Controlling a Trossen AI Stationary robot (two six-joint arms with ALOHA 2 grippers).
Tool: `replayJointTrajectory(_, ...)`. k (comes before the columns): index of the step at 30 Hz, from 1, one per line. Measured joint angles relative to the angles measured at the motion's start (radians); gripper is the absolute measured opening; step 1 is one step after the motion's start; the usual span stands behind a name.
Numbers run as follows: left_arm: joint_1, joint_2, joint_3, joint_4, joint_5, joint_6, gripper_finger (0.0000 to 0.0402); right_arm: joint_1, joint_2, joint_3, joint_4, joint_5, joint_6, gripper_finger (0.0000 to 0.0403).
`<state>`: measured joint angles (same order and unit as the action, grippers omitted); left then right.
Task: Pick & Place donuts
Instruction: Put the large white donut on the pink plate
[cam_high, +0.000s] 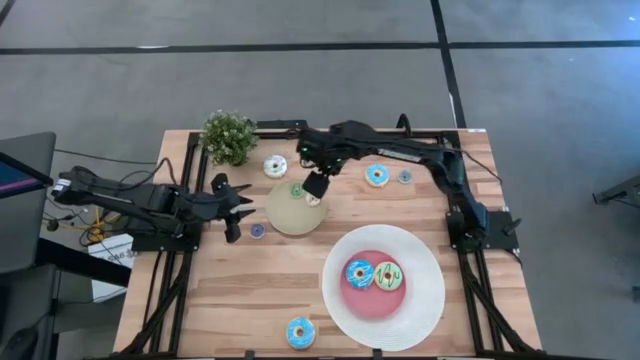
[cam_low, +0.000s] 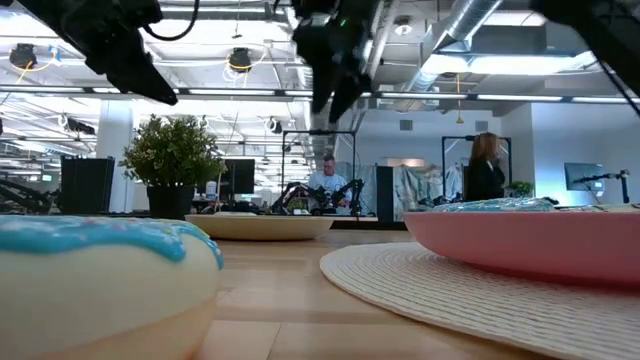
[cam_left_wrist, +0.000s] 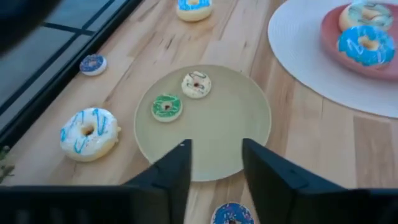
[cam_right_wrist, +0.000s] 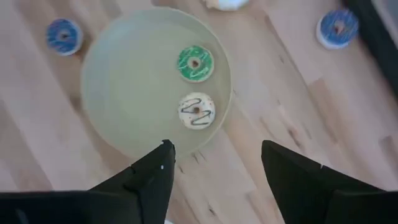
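Donuts (cam_right_wrist: 195, 64) lie below right tool (cam_right_wrist: 214, 163), spread; left tool (cam_high: 240, 211) seemingly apart.

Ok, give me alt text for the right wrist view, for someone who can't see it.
The right gripper, open, hangs above a small tan plate on a wooden table. The plate holds two tiny donuts, a green one and a cream one. Two tiny blue donuts lie on the wood on opposite sides of the plate.

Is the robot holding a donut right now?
No. Both grippers are open and empty: the right gripper hovers over the small tan round plate, the left gripper beside it.
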<state>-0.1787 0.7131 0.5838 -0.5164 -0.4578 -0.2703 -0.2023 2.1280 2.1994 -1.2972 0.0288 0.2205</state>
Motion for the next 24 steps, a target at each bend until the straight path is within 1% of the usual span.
replayJointTrajectory(2,-0.001,0.022,0.000,0.019,0.002,0.000,0.0168,0.015,-0.068,-0.067,0.001,-0.001,-0.033,0.0213)
replayJointTrajectory(4,-0.001,0.042,0.000,0.049,0.020,-0.012,0.0194,0.028,-0.151,-0.169,0.026,-0.002,-0.036,0.0201)
replayJointTrajectory(6,-0.001,0.054,0.000,0.070,0.049,-0.016,0.0213,0.039,-0.249,-0.300,0.080,-0.004,-0.017,0.0189)
replayJointTrajectory(9,-0.002,0.068,0.001,0.092,0.053,-0.043,0.0232,0.046,-0.419,-0.533,0.188,-0.003,0.048,0.0174)
replayJointTrajectory(13,-0.001,0.094,0.034,0.091,0.025,-0.062,0.0240,0.057,-0.662,-0.839,0.312,0.019,0.180,0.0160)
replayJointTrajectory(17,0.000,0.156,0.101,0.091,-0.046,-0.076,0.0241,0.091,-0.904,-1.088,0.338,0.081,0.311,0.0152)
replayJointTrajectory(20,0.007,0.235,0.170,0.089,-0.093,-0.084,0.0240,0.119,-1.063,-1.229,0.339,0.105,0.397,0.0150)
replayJointTrajectory(22,0.026,0.300,0.223,0.089,-0.099,-0.095,0.0240,0.134,-1.155,-1.301,0.341,0.105,0.453,0.0150)
replayJointTrajectory(24,0.061,0.371,0.283,0.087,-0.101,-0.144,0.0240,0.149,-1.237,-1.361,0.338,0.105,0.500,0.0152)
